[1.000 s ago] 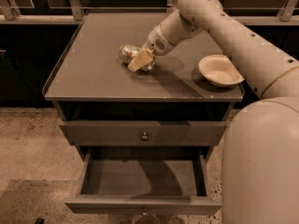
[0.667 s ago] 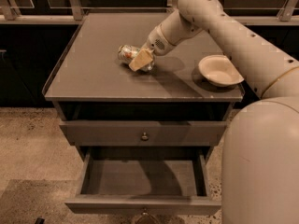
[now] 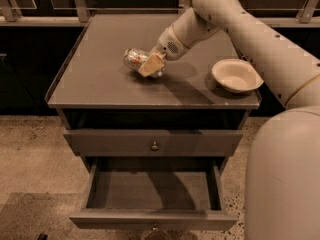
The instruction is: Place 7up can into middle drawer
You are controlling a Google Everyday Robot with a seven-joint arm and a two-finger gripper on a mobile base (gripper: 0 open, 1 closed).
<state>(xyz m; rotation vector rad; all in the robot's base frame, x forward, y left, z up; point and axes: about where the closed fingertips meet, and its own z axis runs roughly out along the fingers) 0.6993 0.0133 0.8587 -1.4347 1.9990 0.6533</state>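
The 7up can [image 3: 134, 58] lies tilted on its side on the grey cabinet top [image 3: 95, 79], left of centre. My gripper [image 3: 150, 65] reaches in from the upper right and is shut on the can, with a cream fingertip [image 3: 152, 63] across its right end. The can sits at or just above the surface. The middle drawer [image 3: 150, 189] is pulled open below the cabinet front and its tray is empty. Its flat front [image 3: 152, 219] faces me.
A cream round bowl [image 3: 236, 75] stands on the right of the cabinet top. The upper drawer front [image 3: 115, 143] with its knob [image 3: 154, 145] is shut. My arm and body [image 3: 280, 174] fill the right side. The floor is speckled.
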